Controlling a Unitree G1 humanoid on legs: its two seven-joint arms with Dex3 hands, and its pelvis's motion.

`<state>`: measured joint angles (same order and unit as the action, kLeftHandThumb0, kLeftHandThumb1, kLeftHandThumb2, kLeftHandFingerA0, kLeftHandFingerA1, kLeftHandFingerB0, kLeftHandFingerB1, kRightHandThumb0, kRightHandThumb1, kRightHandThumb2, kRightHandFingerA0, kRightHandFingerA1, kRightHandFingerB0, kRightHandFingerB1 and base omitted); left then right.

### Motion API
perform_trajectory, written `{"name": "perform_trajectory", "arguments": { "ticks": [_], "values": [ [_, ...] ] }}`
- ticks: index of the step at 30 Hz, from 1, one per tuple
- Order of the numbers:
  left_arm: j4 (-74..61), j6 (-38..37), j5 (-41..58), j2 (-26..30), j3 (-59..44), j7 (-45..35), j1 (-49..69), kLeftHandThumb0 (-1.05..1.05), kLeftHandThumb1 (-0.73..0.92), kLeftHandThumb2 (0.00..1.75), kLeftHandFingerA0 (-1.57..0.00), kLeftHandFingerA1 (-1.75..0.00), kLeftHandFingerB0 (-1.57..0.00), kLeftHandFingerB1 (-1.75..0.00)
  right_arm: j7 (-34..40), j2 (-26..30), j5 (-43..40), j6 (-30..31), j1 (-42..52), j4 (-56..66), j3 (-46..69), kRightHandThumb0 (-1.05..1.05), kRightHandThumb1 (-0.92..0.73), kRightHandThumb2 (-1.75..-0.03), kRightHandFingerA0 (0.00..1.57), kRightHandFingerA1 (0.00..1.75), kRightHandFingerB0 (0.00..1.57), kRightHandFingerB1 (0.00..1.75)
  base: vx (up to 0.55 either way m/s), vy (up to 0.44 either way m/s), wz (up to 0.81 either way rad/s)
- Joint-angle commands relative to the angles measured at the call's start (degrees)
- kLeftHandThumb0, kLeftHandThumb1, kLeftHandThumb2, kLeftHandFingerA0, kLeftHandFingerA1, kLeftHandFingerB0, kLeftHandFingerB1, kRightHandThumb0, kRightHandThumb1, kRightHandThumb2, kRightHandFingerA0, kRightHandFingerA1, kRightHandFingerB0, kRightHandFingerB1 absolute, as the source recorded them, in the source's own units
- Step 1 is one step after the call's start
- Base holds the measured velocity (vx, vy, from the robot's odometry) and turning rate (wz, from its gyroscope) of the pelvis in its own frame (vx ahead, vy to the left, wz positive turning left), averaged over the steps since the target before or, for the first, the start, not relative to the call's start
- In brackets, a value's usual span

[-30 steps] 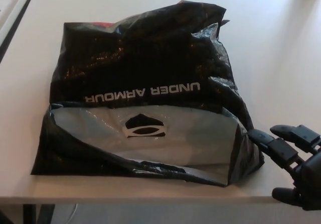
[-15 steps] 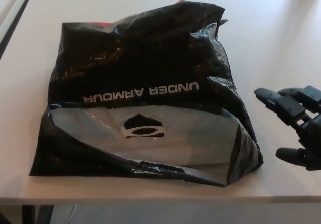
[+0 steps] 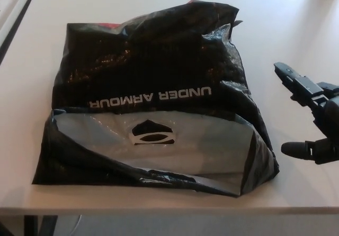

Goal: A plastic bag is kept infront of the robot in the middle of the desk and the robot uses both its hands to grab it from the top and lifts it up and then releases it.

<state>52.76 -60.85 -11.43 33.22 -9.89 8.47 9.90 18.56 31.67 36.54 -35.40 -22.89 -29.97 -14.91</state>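
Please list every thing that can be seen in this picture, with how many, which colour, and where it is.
plastic bag: one, black with a grey panel and white "UNDER ARMOUR" lettering, lying flat in the middle of the desk, a little red showing at its far left corner.
desk: one, pale off-white, filling most of the view; its near edge runs along the bottom.
flat pale object with a dark edge: one, at the far left corner, cut off by the frame; what it is cannot be told.
right hand: one, black, open, over the desk to the right of the bag, not touching it.
left hand: not in view.
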Motion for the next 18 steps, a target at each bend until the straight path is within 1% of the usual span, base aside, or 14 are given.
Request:
{"name": "perform_trajectory", "arguments": {
  "ticks": [1, 2, 5, 6, 7, 8, 9, 10, 11, 12, 13, 17, 18],
  "values": [
    [-1.7, 1.7, -0.9, -0.6, 0.5, 0.3, 0.1, -0.48, 0.43, 0.54, -0.49, -0.36, -0.16, -0.32, -28.0, -2.8, -26.2, 5.1, -2.2, -4.3, 4.5, -0.95, -0.46, -0.87, 0.56, 0.57, 0.00, 0.00, 0.00, 0.000, 0.00],
    [-1.5, 1.5, -0.6, -0.7, 0.5, 0.0, 0.1, -0.47, 0.44, 0.54, -0.49, -0.36, -0.17, -0.31, -29.4, -3.2, -27.7, 5.6, -1.8, -3.9, 4.8, -0.97, -0.61, -0.60, 0.62, 0.50, 0.00, 0.00, 0.00, 0.000, 0.00],
    [-2.0, 1.6, -0.9, -0.3, 0.3, 0.2, 0.6, -0.49, 0.44, 0.54, -0.48, -0.35, -0.16, -0.31, -32.1, -3.9, -30.4, 6.2, -1.3, -3.7, 5.3, -1.00, -0.62, -0.60, 0.63, 0.50, 0.00, 0.00, 0.00, 0.000, 0.00],
    [-2.0, 1.5, -0.9, -0.1, 0.1, 0.3, 0.7, -0.48, 0.44, 0.54, -0.49, -0.36, -0.16, -0.30, -32.8, -4.1, -30.6, 6.7, -1.3, -3.6, 5.4, -0.98, -0.49, -0.95, 0.43, 0.55, 0.00, 0.00, 0.00, 0.000, 0.00],
    [-2.0, 1.7, -0.5, -0.2, 0.0, 0.0, 0.8, -0.49, 0.44, 0.54, -0.49, -0.36, -0.17, -0.31, -32.9, -4.3, -30.5, 6.8, -1.2, -3.6, 5.4, -1.00, -0.63, -0.61, 0.53, 0.49, 0.00, 0.00, 0.00, 0.000, 0.00],
    [-2.1, 2.1, 0.1, -0.3, 0.0, -0.4, 0.9, -0.49, 0.44, 0.54, -0.49, -0.36, -0.17, -0.31, -33.1, -4.5, -30.4, 6.7, -1.2, -3.7, 5.5, -1.00, -0.63, -0.61, 0.53, 0.49, 0.00, 0.00, 0.00, 0.000, 0.00],
    [-2.3, 2.2, -0.3, -0.1, -0.1, -0.2, 1.0, -0.50, 0.45, 0.54, -0.49, -0.36, -0.17, -0.31, -32.8, -4.4, -29.2, 7.0, -1.4, -4.1, 5.3, -0.96, -0.48, -0.89, 0.51, 0.58, 0.00, 0.00, 0.00, 0.000, 0.00],
    [-2.4, 2.2, -0.4, 0.0, -0.1, -0.1, 1.1, -0.50, 0.45, 0.54, -0.49, -0.36, -0.17, -0.31, -32.8, -4.5, -28.8, 7.1, -1.5, -4.2, 5.4, -0.96, -0.48, -0.89, 0.51, 0.58, 0.00, 0.00, 0.00, 0.000, 0.00],
    [-3.3, 2.7, -0.5, -0.8, 0.2, -0.1, 0.6, -0.49, 0.45, 0.54, -0.49, -0.36, -0.17, -0.32, -32.7, -3.3, -27.4, 6.7, -1.9, -5.0, 5.6, -0.96, -0.50, -0.91, 0.53, 0.59, 0.00, 0.00, 0.00, 0.000, 0.00],
    [-3.7, 1.6, -1.4, -0.7, 0.2, 0.7, 0.6, -0.50, 0.45, 0.54, -0.47, -0.35, -0.17, -0.32, -33.1, -2.6, -25.8, 7.8, -2.1, -5.3, 5.3, -0.99, -0.54, -0.94, 0.58, 0.60, 0.00, 0.00, 0.00, 0.000, 0.00],
    [-3.8, 1.5, -1.5, -0.7, 0.2, 0.8, 0.6, -0.50, 0.46, 0.54, -0.47, -0.35, -0.17, -0.33, -33.2, -2.6, -25.7, 7.9, -2.1, -5.3, 5.3, -0.94, -0.50, -0.85, 0.58, 0.60, 0.00, 0.00, 0.00, 0.000, 0.00],
    [-4.7, 1.0, -2.0, -0.7, 0.2, 1.0, 1.2, -0.49, 0.47, 0.54, -0.46, -0.34, -0.16, -0.32, -33.4, -2.0, -23.8, 7.2, -2.0, -6.3, 4.7, -0.95, -0.49, -0.85, 0.58, 0.60, 0.00, 0.00, 0.00, 0.000, 0.00],
    [-5.2, 1.0, -1.7, -0.8, 0.2, 0.7, 1.4, -0.48, 0.46, 0.54, -0.48, -0.35, -0.17, -0.31, -34.4, -2.1, -24.1, 8.0, -1.7, -6.4, 4.7, -0.93, -0.63, -0.61, 0.64, 0.52, 0.00, 0.00, 0.00, 0.000, 0.00]
  ]
}}
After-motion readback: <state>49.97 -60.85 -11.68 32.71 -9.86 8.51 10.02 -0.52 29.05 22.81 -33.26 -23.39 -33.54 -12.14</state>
